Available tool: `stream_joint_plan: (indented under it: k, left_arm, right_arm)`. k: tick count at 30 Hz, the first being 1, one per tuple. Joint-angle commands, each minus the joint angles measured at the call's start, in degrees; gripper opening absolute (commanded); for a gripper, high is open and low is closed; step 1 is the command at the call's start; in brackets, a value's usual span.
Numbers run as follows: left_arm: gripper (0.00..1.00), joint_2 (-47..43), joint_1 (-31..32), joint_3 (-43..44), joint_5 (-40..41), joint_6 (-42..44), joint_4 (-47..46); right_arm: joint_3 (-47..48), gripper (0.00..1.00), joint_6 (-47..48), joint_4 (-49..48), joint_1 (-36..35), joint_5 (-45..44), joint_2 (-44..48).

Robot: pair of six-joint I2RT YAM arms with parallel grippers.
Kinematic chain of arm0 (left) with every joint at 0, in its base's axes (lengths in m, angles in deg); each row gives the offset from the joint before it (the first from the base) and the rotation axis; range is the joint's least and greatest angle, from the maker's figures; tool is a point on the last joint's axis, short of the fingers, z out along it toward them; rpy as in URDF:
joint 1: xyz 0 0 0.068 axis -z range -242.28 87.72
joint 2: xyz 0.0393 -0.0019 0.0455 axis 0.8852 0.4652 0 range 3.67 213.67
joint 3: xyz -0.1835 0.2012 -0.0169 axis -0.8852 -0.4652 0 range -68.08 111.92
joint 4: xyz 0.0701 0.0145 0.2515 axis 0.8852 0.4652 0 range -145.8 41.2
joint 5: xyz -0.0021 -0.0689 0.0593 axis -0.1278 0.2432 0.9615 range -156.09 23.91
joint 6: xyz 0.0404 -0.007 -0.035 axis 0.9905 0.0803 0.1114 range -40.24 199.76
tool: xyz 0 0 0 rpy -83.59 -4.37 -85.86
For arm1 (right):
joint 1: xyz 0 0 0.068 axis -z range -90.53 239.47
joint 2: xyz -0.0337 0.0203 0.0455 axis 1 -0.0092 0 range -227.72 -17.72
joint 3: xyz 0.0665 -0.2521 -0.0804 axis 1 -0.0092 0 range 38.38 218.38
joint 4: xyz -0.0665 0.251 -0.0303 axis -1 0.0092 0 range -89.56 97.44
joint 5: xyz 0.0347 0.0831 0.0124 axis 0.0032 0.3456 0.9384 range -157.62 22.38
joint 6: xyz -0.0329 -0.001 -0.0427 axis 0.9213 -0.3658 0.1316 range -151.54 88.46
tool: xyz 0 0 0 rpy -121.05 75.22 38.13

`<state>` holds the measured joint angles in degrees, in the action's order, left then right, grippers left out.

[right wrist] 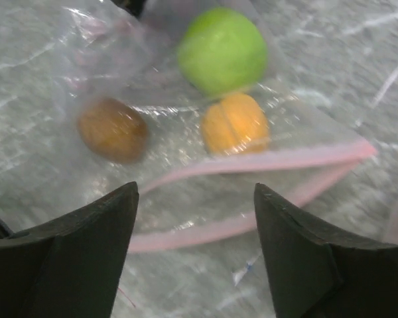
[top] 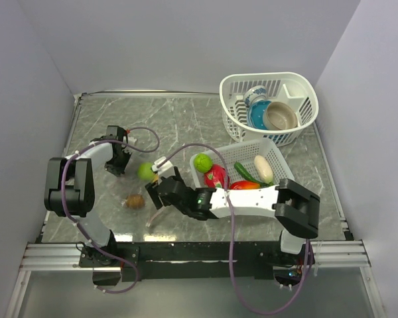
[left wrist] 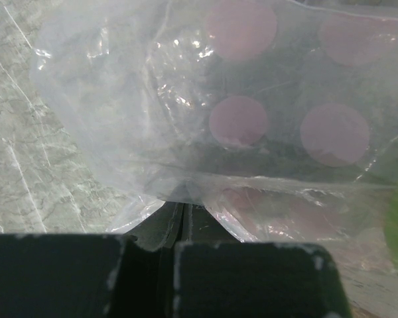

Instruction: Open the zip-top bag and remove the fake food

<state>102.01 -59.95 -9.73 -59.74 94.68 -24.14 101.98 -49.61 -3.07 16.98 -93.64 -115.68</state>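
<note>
Clear zip-top bag [right wrist: 172, 142]: green ball [right wrist: 221, 50], orange [right wrist: 235, 124], kiwi [right wrist: 113, 129] | left claw [left wrist: 175, 242] clamps it | right claw [right wrist: 194, 195] apart

Zip-top bag [top: 140, 187] lies left of basket [top: 284, 161], apparently apart.

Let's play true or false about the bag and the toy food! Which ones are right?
The mouth of the zip-top bag is open. True.
The bag is empty. False: a green ball, an orange piece and a brown piece are inside.
The left gripper pinches the bag. True.
The right gripper is shut. False: its fingers are spread apart.
The cream oblong lies on the table. False: it lies in the rectangular basket.
</note>
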Motion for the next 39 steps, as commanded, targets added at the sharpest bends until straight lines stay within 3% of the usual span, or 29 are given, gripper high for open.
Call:
stream_joint_plan:
  k: [1,2,3,4,11,14,15,17,18,19,24,32,39]
  left_arm:
    - [0.01,1.41,-0.31,0.10,-2.92,-0.42,3.49]
    - [0.01,1.41,-0.31,0.19,-2.83,-0.42,3.58]
    - [0.01,1.41,-0.31,0.36,-2.75,-0.33,3.67]
    - [0.01,1.41,-0.31,0.28,-2.75,-0.15,3.59]
    - [0.01,2.29,-0.31,-0.25,-2.48,-0.06,2.88]
    - [0.01,2.47,-0.31,-0.16,-2.66,-0.06,2.88]
    - [0.01,2.47,-0.31,0.01,-2.66,-0.15,3.06]
    - [0.01,2.38,-0.31,0.28,-2.57,-0.15,3.32]
    - [0.01,2.29,-0.31,0.62,-2.66,-0.15,3.58]
    - [0.01,2.20,-0.31,0.80,-2.75,-0.15,3.85]
    - [0.01,1.94,-0.31,1.42,-3.36,0.02,4.64]
    - [0.01,1.94,-0.22,1.07,-3.71,0.20,4.90]
    - [0.01,1.50,-0.22,1.15,-3.45,0.29,4.81]
  right_arm:
    - [1.10,0.60,2.68,-3.78,0.15,0.97,-3.82]
    - [0.92,0.53,2.77,-4.05,0.15,0.80,-4.26]
    - [0.74,0.36,2.86,-4.22,0.15,-0.51,-4.79]
    - [0.57,0.33,2.95,-4.31,0.15,-0.78,-4.88]
    - [-2.25,0.31,2.60,-6.42,0.24,-1.93,-3.65]
    - [-1.02,0.40,3.38,-6.60,0.42,-2.45,-5.49]
    - [-0.49,0.54,3.74,-6.86,0.51,-2.46,-6.89]
    - [1.35,0.74,4.53,-6.86,0.86,-3.06,-8.82]
    - [2.14,0.91,4.70,-6.86,1.47,-3.51,-10.75]
    - [2.93,0.99,4.79,-6.78,1.73,-3.95,-11.64]
    - [7.33,1.00,6.46,-8.97,2.88,-7.64,-15.86]
    - [15.15,1.00,4.18,-7.57,4.99,-3.34,-20.78]
    - [10.51,0.77,0.67,-6.86,5.08,0.44,-18.95]
